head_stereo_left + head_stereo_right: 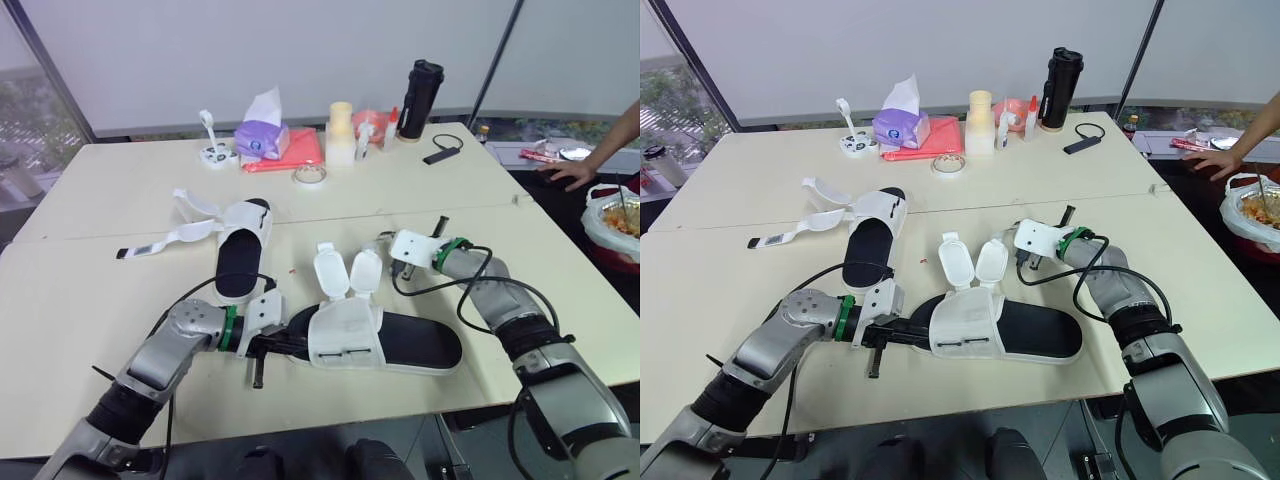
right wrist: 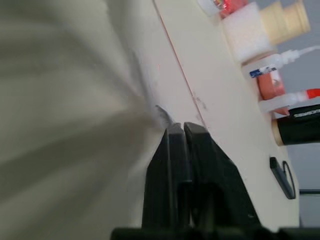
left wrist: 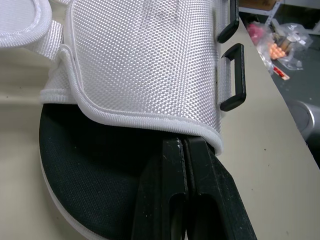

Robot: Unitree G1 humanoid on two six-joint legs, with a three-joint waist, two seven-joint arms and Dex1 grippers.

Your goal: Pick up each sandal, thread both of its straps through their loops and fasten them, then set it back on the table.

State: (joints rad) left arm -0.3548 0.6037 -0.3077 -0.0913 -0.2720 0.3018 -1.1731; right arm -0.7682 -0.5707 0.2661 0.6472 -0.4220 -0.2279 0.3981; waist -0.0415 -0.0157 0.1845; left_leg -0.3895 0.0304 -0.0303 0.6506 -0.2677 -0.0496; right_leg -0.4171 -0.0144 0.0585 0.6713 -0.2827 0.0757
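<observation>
The near sandal [image 1: 420, 342], black footbed and white upper [image 3: 145, 60], lies at the table's front middle. Its two white straps [image 1: 345, 272] stand up unfastened, and two black loops [image 3: 234, 82] sit on the upper's side. My left gripper [image 1: 288, 346] is shut at the toe end, fingertips [image 3: 172, 150] tucked under the upper's edge on the footbed. My right gripper [image 1: 388, 262] is shut, with its tips [image 2: 176, 131] right against the edge of the right-hand strap; whether it pinches the strap I cannot see. The second sandal [image 1: 240, 255] lies behind on the left, straps splayed out.
At the back of the table stand a purple tissue pack [image 1: 262, 138], a red folder [image 1: 290, 152], a tape roll [image 1: 310, 174], small bottles [image 1: 365, 135] and a black flask [image 1: 420, 88]. A person's hand [image 1: 570, 172] and a food bowl [image 1: 615, 215] are at the far right.
</observation>
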